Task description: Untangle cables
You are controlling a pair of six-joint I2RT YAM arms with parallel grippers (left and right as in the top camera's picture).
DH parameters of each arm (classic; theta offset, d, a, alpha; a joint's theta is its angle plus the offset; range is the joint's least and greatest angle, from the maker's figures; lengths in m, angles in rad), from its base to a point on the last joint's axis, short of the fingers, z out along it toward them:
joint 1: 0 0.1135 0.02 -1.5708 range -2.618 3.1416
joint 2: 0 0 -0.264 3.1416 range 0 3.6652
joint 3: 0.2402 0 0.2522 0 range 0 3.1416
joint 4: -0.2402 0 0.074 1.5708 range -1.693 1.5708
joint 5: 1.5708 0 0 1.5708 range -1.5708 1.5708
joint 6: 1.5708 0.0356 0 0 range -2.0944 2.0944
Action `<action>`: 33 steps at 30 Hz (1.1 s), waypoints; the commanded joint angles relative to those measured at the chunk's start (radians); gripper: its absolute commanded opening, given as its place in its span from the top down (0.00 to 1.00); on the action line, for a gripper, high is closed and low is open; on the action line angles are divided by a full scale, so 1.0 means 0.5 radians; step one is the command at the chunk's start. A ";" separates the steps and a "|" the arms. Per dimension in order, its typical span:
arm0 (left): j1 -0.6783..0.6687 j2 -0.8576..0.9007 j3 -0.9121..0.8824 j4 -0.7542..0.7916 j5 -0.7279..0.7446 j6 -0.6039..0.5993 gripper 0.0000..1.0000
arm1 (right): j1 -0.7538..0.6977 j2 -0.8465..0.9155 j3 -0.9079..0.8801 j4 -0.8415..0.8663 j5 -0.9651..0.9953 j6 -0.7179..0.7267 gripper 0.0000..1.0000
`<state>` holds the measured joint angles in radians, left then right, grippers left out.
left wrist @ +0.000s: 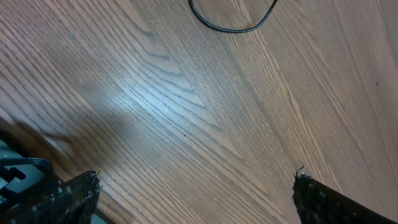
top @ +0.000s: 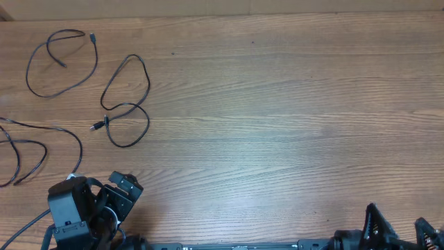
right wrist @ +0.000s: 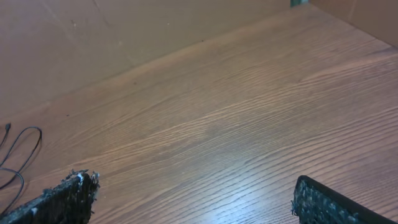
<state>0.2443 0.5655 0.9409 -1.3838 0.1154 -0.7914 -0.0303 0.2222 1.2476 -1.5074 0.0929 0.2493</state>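
Looking down, we find three cables (top: 148, 87) on the table (top: 277, 104), all in the left of the frame and apart from each other. The top cable (top: 29, 76) curls in a round loop. The middle cable (top: 129, 145) makes a figure-eight with its long axis up-down, and its plug (top: 94, 127) points left. The edge cable (top: 55, 129) runs off the left edge. The left gripper (left wrist: 196, 183) and right gripper (right wrist: 193, 186) are spread wide, holding nothing.

No readable text, labels or numbers anywhere, seemingly.
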 commanded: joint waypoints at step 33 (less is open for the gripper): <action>0.006 -0.006 -0.018 0.000 -0.031 -0.034 0.00 | -0.004 -0.436 -0.169 0.631 -0.216 -0.137 0.00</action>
<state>0.2443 0.5655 0.9409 -1.3830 0.1154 -0.7918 -0.0311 0.0093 1.2236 -1.3064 0.0334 0.1864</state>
